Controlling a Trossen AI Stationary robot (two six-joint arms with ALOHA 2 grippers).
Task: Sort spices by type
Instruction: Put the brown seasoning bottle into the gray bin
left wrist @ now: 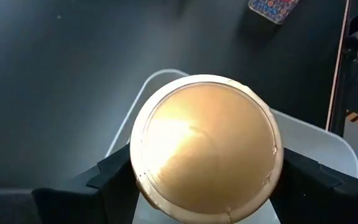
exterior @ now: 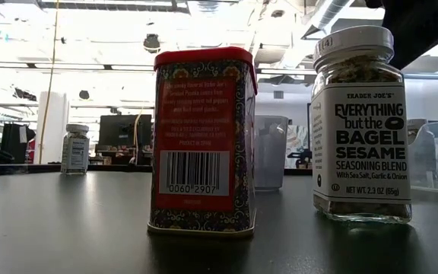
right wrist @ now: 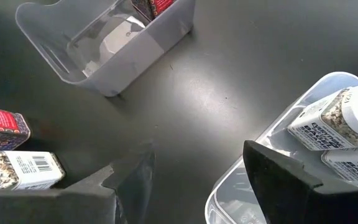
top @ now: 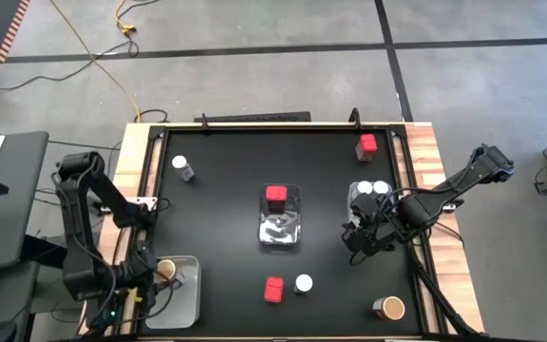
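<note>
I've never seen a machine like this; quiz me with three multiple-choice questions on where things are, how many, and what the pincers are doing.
1. Where is the gold-lidded jar held by the left pincer?
A. over the near-left bin
B. in the middle bin
C. at the far-right corner

2. How many white-lidded jars sit in the right bin?
A. none
B. two
C. five

3. The right pincer is:
A. gripping a red tin
B. open and empty
C. shut on a lid

Answers: 1 A, left wrist view shows the bin beneath it; 2 B, two white lids show from above; 3 B, its fingers stand apart around nothing.
</note>
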